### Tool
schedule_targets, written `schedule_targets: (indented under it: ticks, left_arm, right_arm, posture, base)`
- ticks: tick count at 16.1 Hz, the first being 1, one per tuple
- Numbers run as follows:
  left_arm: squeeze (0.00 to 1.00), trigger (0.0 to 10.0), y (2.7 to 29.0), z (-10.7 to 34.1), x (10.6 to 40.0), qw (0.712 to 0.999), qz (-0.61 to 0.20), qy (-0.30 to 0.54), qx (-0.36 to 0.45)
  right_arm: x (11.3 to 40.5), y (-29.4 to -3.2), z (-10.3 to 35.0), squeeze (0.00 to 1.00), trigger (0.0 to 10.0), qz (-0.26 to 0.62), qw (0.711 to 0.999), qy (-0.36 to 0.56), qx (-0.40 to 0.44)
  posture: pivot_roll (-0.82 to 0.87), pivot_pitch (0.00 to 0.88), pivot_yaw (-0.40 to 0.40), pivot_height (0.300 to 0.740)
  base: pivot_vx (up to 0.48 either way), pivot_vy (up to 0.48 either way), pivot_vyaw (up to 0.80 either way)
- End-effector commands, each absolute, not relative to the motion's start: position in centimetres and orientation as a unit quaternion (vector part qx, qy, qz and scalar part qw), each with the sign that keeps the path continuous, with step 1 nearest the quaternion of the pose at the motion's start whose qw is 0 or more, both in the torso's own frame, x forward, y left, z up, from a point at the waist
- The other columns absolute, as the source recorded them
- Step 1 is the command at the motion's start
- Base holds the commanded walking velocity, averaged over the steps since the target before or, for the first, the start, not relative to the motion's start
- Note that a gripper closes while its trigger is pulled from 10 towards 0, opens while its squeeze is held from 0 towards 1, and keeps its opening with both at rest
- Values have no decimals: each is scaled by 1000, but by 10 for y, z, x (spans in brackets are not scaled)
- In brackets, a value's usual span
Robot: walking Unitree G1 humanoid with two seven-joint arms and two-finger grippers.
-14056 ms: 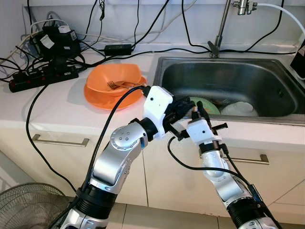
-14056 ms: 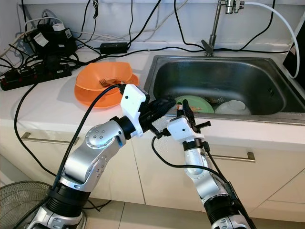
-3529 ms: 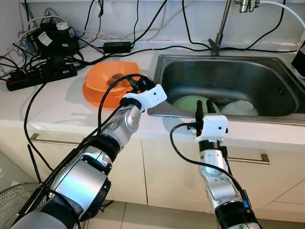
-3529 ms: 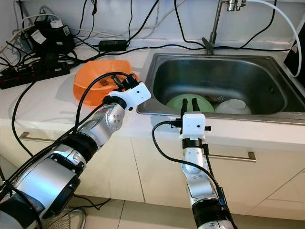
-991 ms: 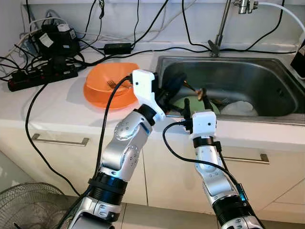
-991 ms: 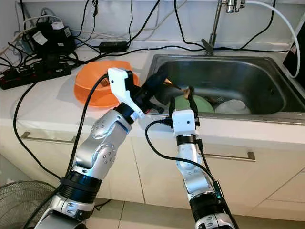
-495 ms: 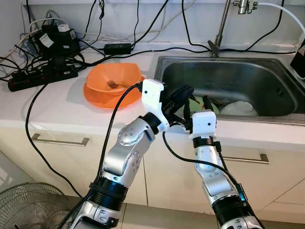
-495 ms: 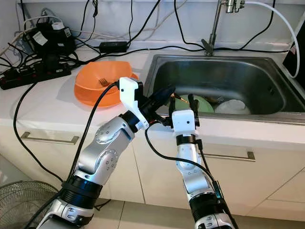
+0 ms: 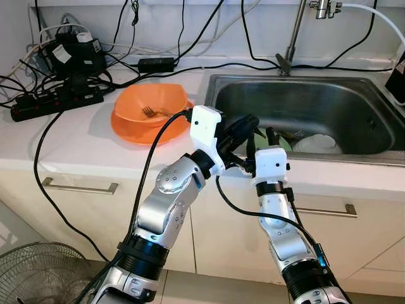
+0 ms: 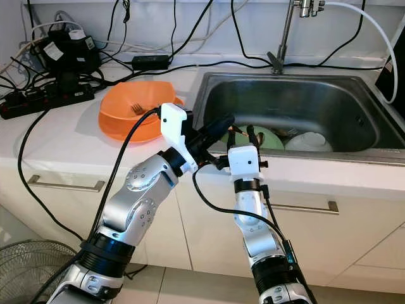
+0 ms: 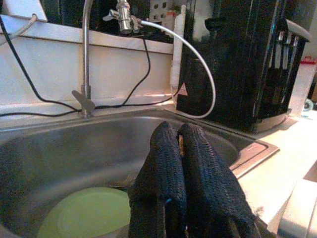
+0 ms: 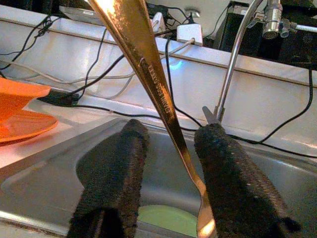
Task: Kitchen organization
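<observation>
My left gripper (image 9: 252,120) reaches over the sink's front edge, shut on a gold utensil (image 12: 158,94). In the left wrist view its fingers (image 11: 171,163) press together with a sliver of gold between them. My right gripper (image 9: 259,133) points up just beside it, open. The utensil's long handle slants through the gap between the right fingers (image 12: 116,168), nearer one of them. An orange bowl (image 9: 152,101) holding a fork (image 9: 149,112) rests on an orange plate on the counter to the left.
The steel sink (image 9: 354,107) holds a green plate (image 11: 84,213) and a white bowl (image 9: 319,143), with the tap (image 9: 292,38) behind. A power strip (image 9: 57,98) and tangled cables crowd the counter's back left. A fan (image 9: 35,272) stands on the floor.
The left gripper has come down and slightly right with the utensil, bringing its handle between the right gripper's fingers. The right arm has hardly moved.
</observation>
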State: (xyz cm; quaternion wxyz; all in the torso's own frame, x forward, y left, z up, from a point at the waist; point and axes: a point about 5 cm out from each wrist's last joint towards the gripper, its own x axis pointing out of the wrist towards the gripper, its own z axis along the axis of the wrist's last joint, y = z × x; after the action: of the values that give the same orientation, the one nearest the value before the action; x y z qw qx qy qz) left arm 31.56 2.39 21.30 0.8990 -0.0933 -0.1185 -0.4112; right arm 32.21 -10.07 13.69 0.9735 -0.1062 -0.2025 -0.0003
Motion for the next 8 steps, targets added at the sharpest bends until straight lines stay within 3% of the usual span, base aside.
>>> schedule_targets:
  ticks: [1,8]
  left_arm:
    - [0,10000,22,209,313,898,-419,-112,-76]
    - [0,10000,22,206,311,897,-426,-109,-54]
  right_arm:
    - [325,-97,140,0,0,7,974,-204,-103]
    - [330,-94,148,0,0,9,971,-214,-105]
  posture:
    - [66,20,75,740]
    - [68,21,68,740]
  base:
    - [0,0,0]
    - [0,0,0]
